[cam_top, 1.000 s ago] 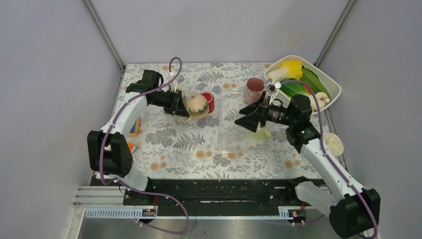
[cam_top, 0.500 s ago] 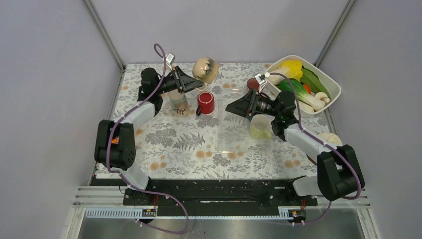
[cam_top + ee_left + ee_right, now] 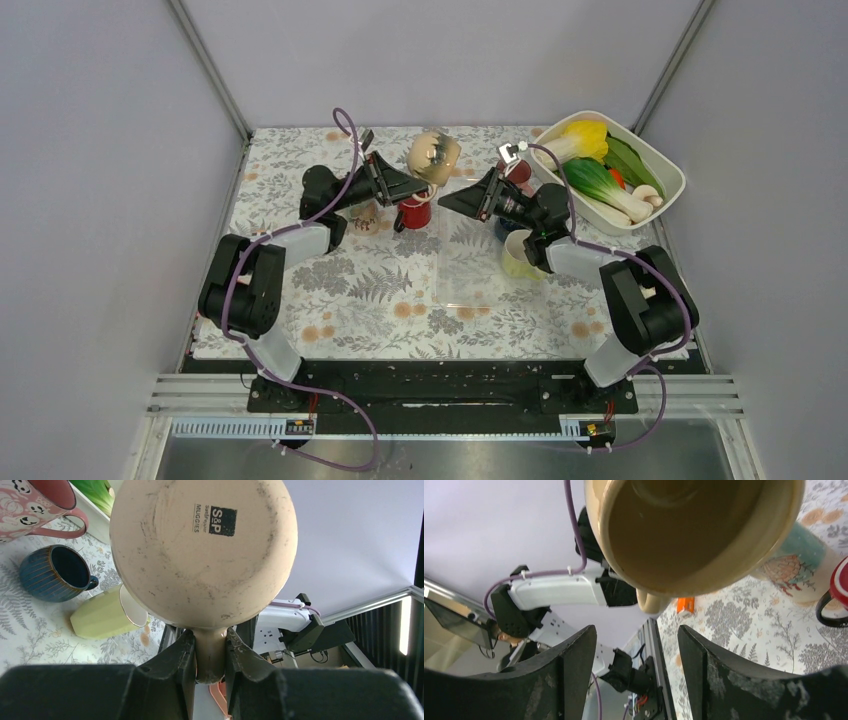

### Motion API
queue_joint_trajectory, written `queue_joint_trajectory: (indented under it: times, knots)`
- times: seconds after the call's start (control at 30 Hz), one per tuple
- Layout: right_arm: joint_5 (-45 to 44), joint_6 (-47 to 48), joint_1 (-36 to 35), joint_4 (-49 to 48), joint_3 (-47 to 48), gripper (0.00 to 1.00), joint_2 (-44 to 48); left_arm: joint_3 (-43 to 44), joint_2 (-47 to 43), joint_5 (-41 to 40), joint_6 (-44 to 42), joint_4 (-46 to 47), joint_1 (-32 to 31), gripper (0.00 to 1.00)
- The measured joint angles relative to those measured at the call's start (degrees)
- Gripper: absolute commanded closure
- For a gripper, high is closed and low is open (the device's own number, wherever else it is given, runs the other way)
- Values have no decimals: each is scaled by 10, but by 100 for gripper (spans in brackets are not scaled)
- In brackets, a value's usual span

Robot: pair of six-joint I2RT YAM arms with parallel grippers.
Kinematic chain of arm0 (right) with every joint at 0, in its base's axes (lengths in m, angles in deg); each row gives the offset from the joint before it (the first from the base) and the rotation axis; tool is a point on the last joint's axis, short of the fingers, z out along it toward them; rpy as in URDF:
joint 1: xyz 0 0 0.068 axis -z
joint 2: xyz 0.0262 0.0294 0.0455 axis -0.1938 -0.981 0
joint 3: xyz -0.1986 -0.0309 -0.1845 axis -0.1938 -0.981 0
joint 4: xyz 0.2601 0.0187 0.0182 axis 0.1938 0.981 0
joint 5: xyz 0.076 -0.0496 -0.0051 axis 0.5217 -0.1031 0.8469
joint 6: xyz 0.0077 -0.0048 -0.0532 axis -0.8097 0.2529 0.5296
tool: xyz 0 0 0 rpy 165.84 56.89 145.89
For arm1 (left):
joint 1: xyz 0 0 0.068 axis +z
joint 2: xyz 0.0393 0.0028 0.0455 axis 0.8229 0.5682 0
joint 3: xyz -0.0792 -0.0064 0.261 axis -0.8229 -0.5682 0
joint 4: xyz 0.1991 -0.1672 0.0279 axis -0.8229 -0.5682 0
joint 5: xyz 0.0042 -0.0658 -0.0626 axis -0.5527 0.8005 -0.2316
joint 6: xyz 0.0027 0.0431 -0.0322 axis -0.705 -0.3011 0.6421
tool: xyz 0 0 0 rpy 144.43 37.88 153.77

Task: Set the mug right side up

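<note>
The beige mug (image 3: 434,157) hangs in the air over the back middle of the table, tipped on its side. My left gripper (image 3: 414,185) is shut on its handle. The left wrist view shows the mug's stamped base (image 3: 202,550) and the handle (image 3: 210,652) pinched between the fingers of my left gripper (image 3: 210,656). My right gripper (image 3: 446,203) is open and empty, just right of the mug and apart from it. The right wrist view looks into the mug's mouth (image 3: 684,525) above my right gripper (image 3: 638,672).
A red mug (image 3: 413,212) and a patterned cup (image 3: 804,565) stand under the held mug. A yellow-green mug (image 3: 520,260), a blue mug (image 3: 55,572) and a pink mug (image 3: 30,505) are near the right arm. A white bowl (image 3: 668,170) of vegetables sits back right.
My left gripper has lifted the beige mug higher and carried it right and back. My right gripper has swung left and back towards the mug, still open but closing.
</note>
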Motion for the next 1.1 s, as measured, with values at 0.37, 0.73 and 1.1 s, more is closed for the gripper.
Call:
queue_joint_trajectory:
  times: [0.37,0.73,1.1]
  knots:
    - [-79,-35,-6,-53,-2,34,-8,-24,0,-44,2,24,-10,100]
    - [-97,-39,-10,-38,-2,40,-30,-26,0,-57,7,46,-28,100]
    - [-103,-56,-12,-42,-2,60,-34,-35,0,-68,1,45,-41,100]
